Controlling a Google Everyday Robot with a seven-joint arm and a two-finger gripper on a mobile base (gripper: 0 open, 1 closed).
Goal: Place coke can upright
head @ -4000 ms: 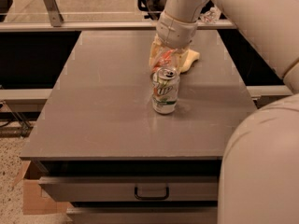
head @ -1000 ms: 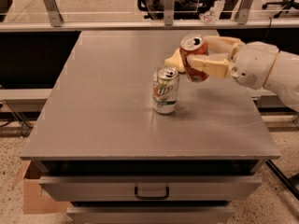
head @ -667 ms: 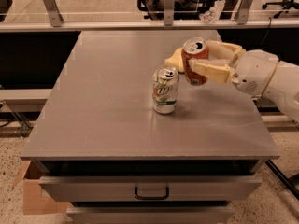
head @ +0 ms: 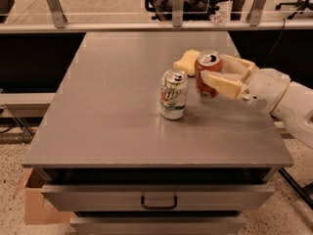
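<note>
At the frame's right centre, the gripper point(head: 214, 72) clasped the upright coke can point(head: 204, 62) between its fingers, just right of the 7UP can point(head: 173, 94) and in front of a sponge point(head: 185, 61).

Item count, as seen:

- Drink cans: two in all, made up of one coke can point(head: 205, 68) and one white-and-green can point(head: 173, 95), the first held above the single tabletop point(head: 112, 106), the second on it.
- One sponge point(head: 185, 61), pale yellow, behind the cans.
- One tool point(head: 211, 70) at the right side of the tabletop, its two fingers pressed against either side of the coke can.
- One drawer handle point(head: 159, 202) on one drawer front. There is possibly a second front beneath, cut off by the lower edge.
- One cardboard box point(head: 37, 205) at floor level, lower left.
</note>
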